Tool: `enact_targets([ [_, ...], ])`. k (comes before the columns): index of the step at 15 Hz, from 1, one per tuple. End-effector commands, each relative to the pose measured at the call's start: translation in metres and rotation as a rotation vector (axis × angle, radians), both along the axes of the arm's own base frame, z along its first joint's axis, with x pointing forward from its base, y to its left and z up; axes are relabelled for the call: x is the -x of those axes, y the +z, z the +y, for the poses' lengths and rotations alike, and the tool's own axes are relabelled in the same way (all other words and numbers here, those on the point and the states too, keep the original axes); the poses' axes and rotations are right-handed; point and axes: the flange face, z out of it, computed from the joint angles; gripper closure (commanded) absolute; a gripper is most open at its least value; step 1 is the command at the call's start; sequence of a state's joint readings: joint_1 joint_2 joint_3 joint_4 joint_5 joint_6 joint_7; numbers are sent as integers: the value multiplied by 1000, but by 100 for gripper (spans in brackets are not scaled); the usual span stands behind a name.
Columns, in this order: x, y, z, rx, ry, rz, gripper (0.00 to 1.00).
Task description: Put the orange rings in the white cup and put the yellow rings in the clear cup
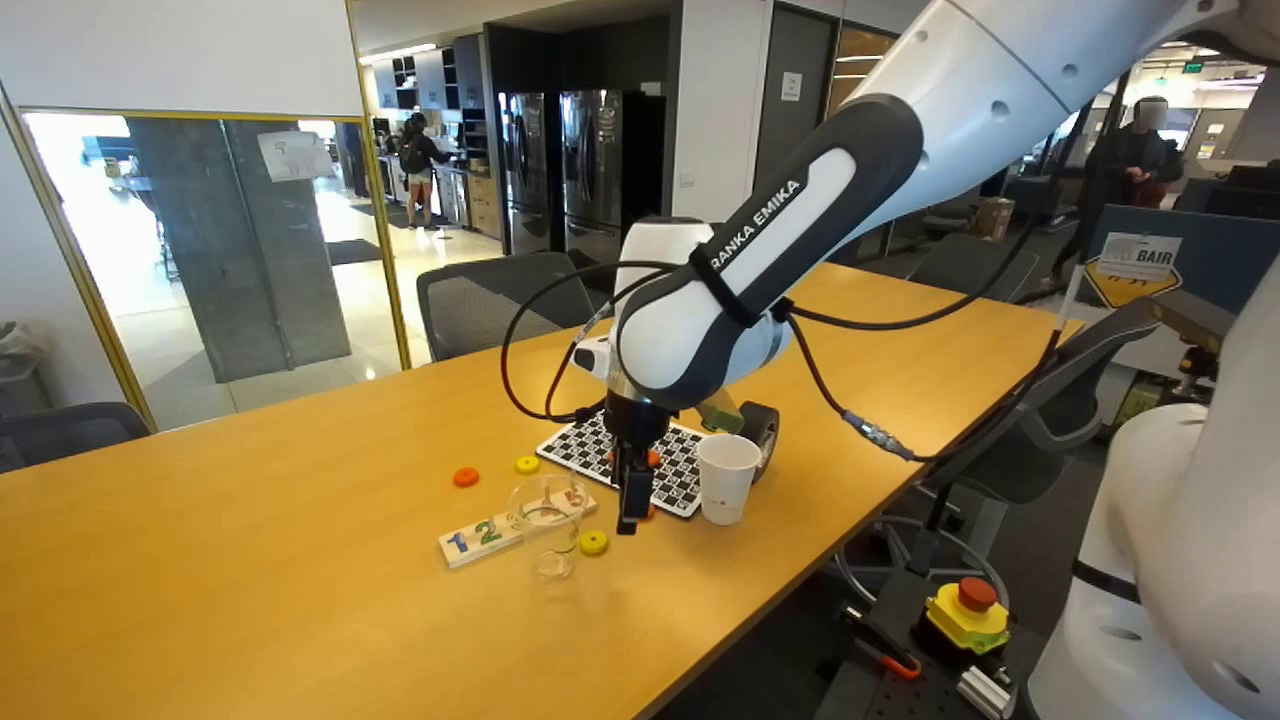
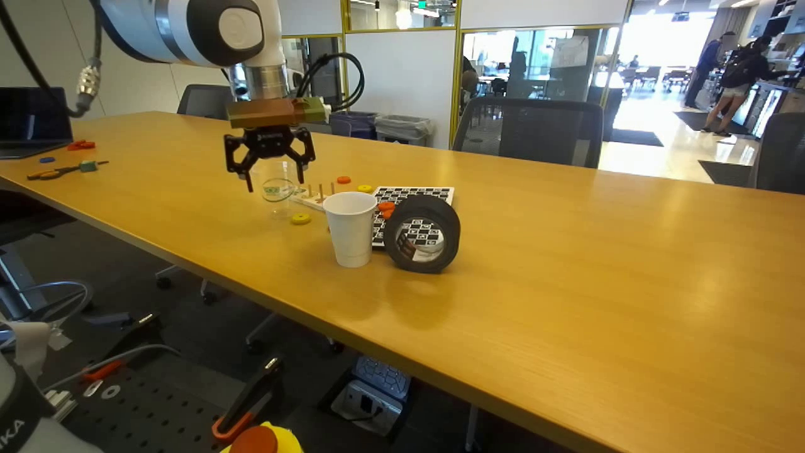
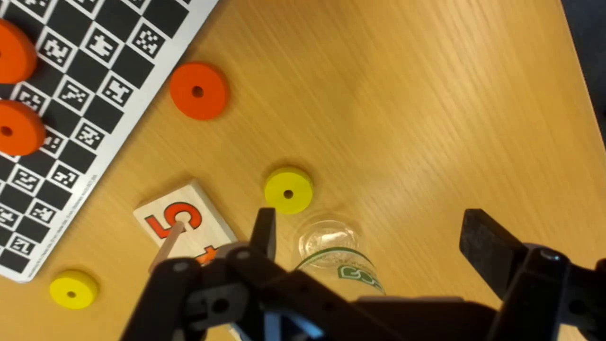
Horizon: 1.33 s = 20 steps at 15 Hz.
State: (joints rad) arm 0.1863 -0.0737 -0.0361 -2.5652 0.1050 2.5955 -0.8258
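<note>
The tool (image 3: 368,227) hangs over the desk (image 1: 300,590), its jaws pointing down and spread wide apart, and it has hold of nothing. In the wrist view the clear cup (image 3: 338,270) shows between the jaws, partly covered by the tool, while an exterior view leaves a gap between tool and cup. The clear cup stands upright on the desk just beside the board (image 1: 505,533), a numbered wooden strip with pegs; whether cup and board touch cannot be told.

A yellow ring (image 3: 289,182) lies flat on the desk near the clear cup's base. A second yellow ring (image 1: 527,464) lies on the board's other side, near a corner of the checkered mat (image 3: 97,76). Two orange rings (image 3: 19,47) rest on the mat near each other, both cut off by the edge of the wrist view. A third orange ring (image 3: 208,103) is on the desk just off the mat's edge, and a fourth orange ring (image 1: 466,477) lies on the desk near the second yellow ring.

The white cup (image 2: 352,229) stands upright on the desk, close to the mat and just beside the tape (image 2: 451,233), which stands on its edge. The white cup's floor is hidden in both exterior views. Farther off on the desk, in an exterior view, sits a laptop (image 2: 34,116), and a dark chair (image 2: 528,135) stands behind the desk.
</note>
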Motion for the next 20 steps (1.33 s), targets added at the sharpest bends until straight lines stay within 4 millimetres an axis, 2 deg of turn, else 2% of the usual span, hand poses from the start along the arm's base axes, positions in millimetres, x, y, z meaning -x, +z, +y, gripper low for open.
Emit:
enact_targets([
  [1, -16, -22, 7, 11, 23, 0, 0],
  [4, -28, -38, 8, 19, 12, -4, 0],
  [11, -50, -68, -4, 53, -2, 7, 0],
  [20, -70, -82, -9, 43, -7, 17, 0],
])
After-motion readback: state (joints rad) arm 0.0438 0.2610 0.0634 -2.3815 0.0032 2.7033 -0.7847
